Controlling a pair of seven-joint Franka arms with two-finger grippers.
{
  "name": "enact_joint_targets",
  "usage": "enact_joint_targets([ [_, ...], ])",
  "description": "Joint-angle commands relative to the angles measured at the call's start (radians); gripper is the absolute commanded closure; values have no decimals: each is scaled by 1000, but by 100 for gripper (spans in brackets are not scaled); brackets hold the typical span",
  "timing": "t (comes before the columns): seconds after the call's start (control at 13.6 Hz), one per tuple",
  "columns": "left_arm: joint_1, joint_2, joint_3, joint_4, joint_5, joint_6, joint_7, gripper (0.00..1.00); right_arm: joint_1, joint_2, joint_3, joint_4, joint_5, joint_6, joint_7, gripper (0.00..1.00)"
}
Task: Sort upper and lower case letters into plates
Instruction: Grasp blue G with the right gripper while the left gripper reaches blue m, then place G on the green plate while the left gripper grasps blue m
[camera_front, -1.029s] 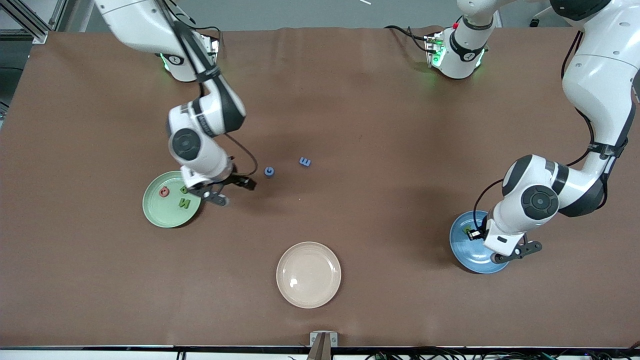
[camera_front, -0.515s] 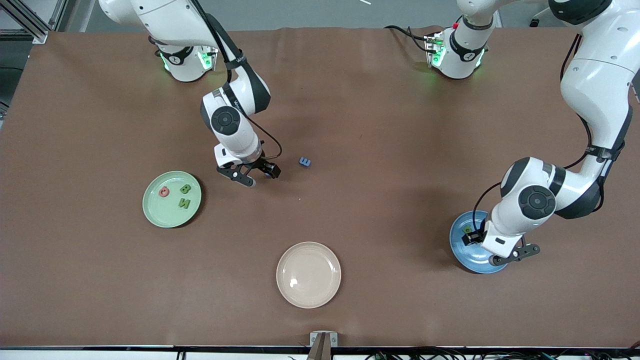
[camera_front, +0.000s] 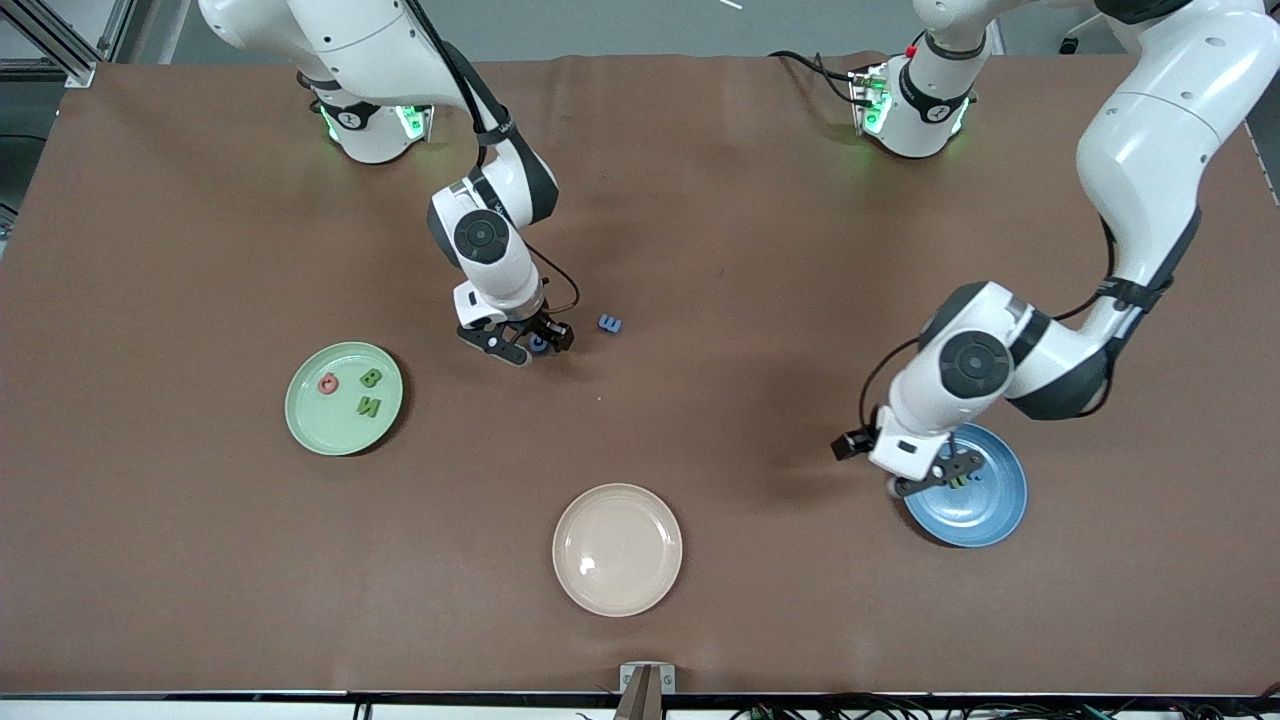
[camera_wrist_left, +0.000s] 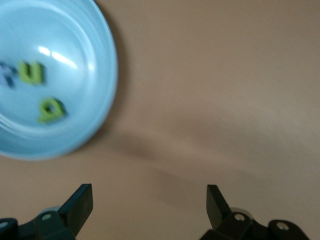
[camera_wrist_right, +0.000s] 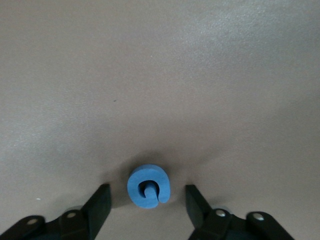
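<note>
Blue round letter (camera_wrist_right: 148, 186) flat on brown table (camera_front: 700, 250), centred between spread fingers of right gripper (camera_front: 523, 345), a gap either side; nothing gripped yet. Straight descent looks enough. Blue E (camera_front: 610, 323) just beside. Left gripper (camera_front: 925, 486) empty, spread, over edge of blue plate (camera_front: 985, 505).

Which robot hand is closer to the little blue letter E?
The right one. The right gripper is beside the small blue toy letter E, over the round blue letter. The left gripper is by the blue round plate.
</note>
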Motion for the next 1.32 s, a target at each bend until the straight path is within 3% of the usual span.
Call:
enact_joint_targets([
  [0.0,-85,-5,-13,-14,2,-9,-160,0,13,12,-10,-11,-5,18,17,56],
  [0.29,-263,15,-4,-7,2,21,-439,0,6,10,-10,-3,-5,14,14,95],
  [0.37,-319,20,17,-2,4,49,-513,0,3,9,-10,-2,-5,13,11,99],
  [0.59,-494,33,111,30,1,96,-693,2,-6,7,-44,47,-6,-22,-17,100],
  [0.81,-643,70,192,73,-7,141,-929,6,-55,1,-53,121,-8,-151,-92,100],
  [0.96,-703,90,225,93,-7,164,-1033,9,-109,-20,-63,155,-8,-237,-188,100],
  [1.25,-788,124,232,136,-5,169,-1213,14,-235,-80,-151,176,-8,-355,-545,100],
])
